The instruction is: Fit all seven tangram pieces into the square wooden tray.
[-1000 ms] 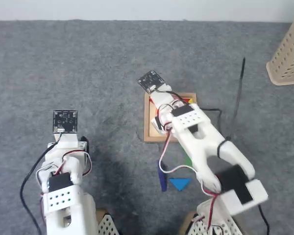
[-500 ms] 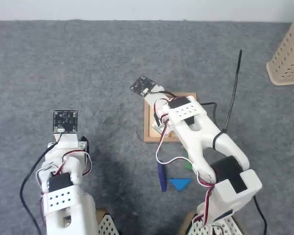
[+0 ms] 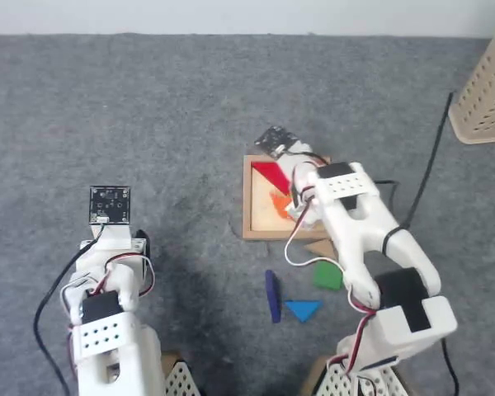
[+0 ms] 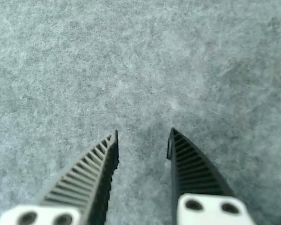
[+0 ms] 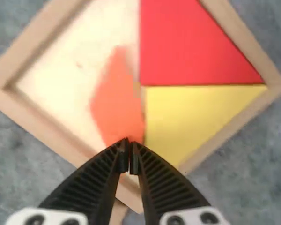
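The square wooden tray [image 3: 247, 206] lies on the grey carpet under my right arm [image 3: 346, 216]. Inside the tray [image 5: 37, 42] a red triangle [image 5: 192, 47] and a yellow triangle [image 5: 196, 119] fill one half, and an orange piece [image 5: 117, 110] lies loose on the bare half. My right gripper [image 5: 129, 145] hangs shut just above the orange piece's tip, nothing between its fingers. The red triangle [image 3: 270, 175] and orange piece [image 3: 279, 202] also show from above. My left gripper [image 4: 143, 138] stands open over bare carpet, far left of the tray.
Outside the tray, near the right arm's base, lie a tan triangle [image 3: 320, 247], a green piece [image 3: 328, 275], a blue triangle [image 3: 303, 309] and a dark blue parallelogram [image 3: 272, 295]. A beige basket [image 3: 487, 82] stands at the far right. A black cable [image 3: 429, 169] runs beside the tray.
My right arm has swung to the right across the tray, uncovering the red and orange pieces in it and the tan and green pieces below. The left arm has kept still.
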Tool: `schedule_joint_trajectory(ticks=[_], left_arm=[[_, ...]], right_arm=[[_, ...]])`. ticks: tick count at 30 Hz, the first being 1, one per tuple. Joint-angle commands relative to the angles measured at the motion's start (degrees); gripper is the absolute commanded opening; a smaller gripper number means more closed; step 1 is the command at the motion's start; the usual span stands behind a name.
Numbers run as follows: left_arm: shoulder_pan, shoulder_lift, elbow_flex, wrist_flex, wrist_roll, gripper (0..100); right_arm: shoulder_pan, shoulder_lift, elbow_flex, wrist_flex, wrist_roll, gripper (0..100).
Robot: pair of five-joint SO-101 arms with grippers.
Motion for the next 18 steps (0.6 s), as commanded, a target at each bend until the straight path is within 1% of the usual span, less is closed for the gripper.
schedule_joint_trajectory(ticks=[1, 4, 9, 12, 14, 18], left_arm=[[-0.26, -1.14, -0.22, -1.49, -0.35, 17], [-0.26, -1.14, -0.22, -1.49, -0.35, 17], [-0.26, -1.14, -0.22, -1.49, -0.35, 17], [-0.26, -1.14, -0.22, -1.49, -0.35, 17], [-0.26, -1.14, -0.22, -1.49, -0.35, 17], [-0.26, -1.14, -0.22, -1.49, -0.35, 17]], right_arm=[[3.12, -1.63, 1.49, 1.10, 1.05, 0.7], [1.89, -4.35, 3.52, 1.01, 1.05, 0.7], [-0.75, -15.08, 8.88, 0.22, -0.09, 0.7], [-2.15, -20.26, 11.43, -3.38, -6.07, 0.7], [-3.21, -21.23, 11.96, -5.14, -8.70, 0.8], [-5.23, -19.21, 11.96, -7.43, -9.85, 0.9]])
